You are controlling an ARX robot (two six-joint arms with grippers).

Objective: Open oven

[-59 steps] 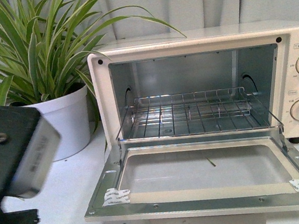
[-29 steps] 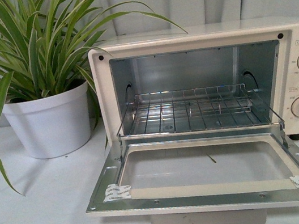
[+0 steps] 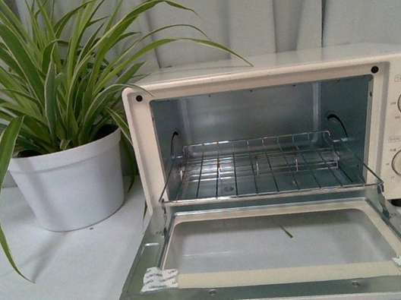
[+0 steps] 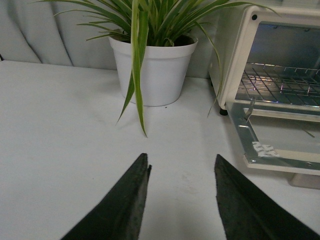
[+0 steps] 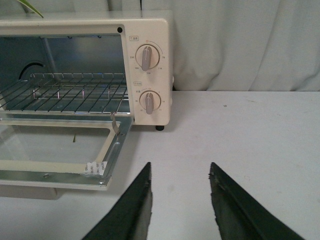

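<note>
Soft, even, bright light; faint shadows under the plant pot (image 3: pixel 71 183); all views sharp.

The oven (image 5: pixel 150 75) stands with its door (image 5: pixel 55 172) folded down, right gripper (image 5: pixel 180 192) parted over bare table (image 5: pixel 250 130).

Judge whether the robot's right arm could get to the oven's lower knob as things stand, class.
Probably yes. The right hand is open, holds nothing, and bare table lies between it and the lower knob. The lowered door lies to one side, not across that path.
</note>
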